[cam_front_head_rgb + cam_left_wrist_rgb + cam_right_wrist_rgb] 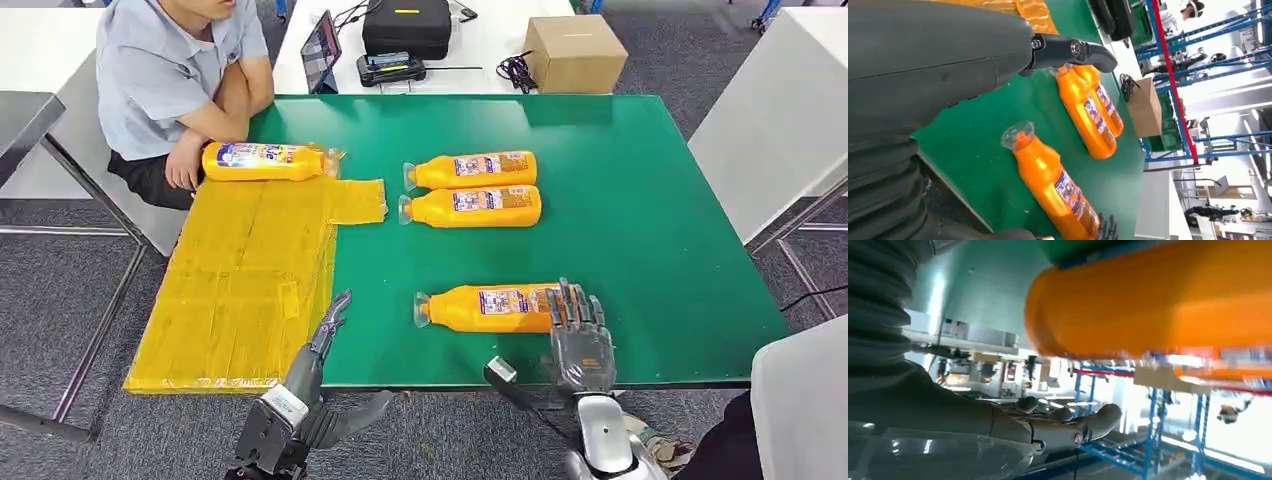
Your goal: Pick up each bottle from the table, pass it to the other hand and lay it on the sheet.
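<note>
Green and flat, the worktop [640, 200] runs from its near edge by my body out to a white table at the far side, where a black case [405, 26] and a brown cardboard box [574, 53] stand. Over the worktop's left edge lies a yellow taped sheet [245, 280], hanging past the near-left corner. One orange plastic bottle with a clear cap [265, 161] lies at the sheet's far end, long axis left to right, cap pointing right, with a seated person's hand [183, 165] touching its base. Two more orange bottles [478, 188] lie side by side in the middle of the green, touching, caps pointing left. A fourth, the nearest orange bottle [490, 307], lies close to the near edge, also crosswise with its cap to the left.

My right hand [578, 335] sits at that bottle's base end, fingers raised and apart against it; they do not grip yet. My left hand [325, 335] hovers at the sheet's right border, fingers straight and holding nothing. Bare green lies open to the right of the bottles.
</note>
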Controlling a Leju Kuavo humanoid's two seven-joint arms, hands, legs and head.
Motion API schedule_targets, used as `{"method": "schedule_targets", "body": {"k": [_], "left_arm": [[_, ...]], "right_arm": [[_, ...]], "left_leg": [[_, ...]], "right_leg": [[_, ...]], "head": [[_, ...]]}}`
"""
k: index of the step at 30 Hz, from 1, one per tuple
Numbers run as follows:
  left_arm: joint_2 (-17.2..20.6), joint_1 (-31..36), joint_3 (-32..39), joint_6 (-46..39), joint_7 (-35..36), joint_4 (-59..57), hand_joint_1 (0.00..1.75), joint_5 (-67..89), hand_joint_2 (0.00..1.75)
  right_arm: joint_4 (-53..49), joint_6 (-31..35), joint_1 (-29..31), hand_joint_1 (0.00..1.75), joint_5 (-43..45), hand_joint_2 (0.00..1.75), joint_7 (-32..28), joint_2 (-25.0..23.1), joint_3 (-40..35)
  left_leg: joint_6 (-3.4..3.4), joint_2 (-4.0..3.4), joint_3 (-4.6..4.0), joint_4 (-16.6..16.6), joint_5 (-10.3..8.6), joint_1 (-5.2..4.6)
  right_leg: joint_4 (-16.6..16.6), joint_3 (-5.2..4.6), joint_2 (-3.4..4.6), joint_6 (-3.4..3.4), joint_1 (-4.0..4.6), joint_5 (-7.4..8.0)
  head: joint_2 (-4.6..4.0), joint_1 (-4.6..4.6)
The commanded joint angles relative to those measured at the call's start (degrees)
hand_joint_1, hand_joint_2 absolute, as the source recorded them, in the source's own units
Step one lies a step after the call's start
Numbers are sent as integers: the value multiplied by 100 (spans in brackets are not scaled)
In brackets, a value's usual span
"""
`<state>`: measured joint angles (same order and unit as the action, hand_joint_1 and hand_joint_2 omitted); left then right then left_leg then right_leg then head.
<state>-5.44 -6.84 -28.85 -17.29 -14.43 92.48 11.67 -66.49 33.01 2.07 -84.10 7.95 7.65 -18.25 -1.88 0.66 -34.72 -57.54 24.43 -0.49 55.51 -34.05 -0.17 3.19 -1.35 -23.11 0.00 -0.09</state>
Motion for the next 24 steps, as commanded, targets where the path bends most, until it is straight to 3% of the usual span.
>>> {"method": "schedule_targets", "body": {"k": [1, 9, 24], "left_arm": [[113, 198, -95, 25, -3, -325, 0, -24, 175], [52, 380, -95, 44, -64, -533, 0, -14, 175], [-2, 466, -30, 109, -88, -650, 0, -40, 175]], "right_arm": [[656, 162, 327, 0, 124, 175, -195, -212, 271], [1396, 308, 861, 0, 323, 175, -629, -471, 115], [1950, 149, 1209, 0, 515, 175, -689, -575, -20]], "left_leg": [[8, -6, 15, 6, 3, 4], [13, -21, 25, 3, 8, 12], [10, -10, 19, 4, 4, 7]], "right_leg": [[-6, 13, 3, -10, 5, -1], [-8, 23, 16, -16, 13, 0], [-7, 19, 6, -12, 8, -1]], "head": [[0, 0], [0, 0], [0, 0]]}}
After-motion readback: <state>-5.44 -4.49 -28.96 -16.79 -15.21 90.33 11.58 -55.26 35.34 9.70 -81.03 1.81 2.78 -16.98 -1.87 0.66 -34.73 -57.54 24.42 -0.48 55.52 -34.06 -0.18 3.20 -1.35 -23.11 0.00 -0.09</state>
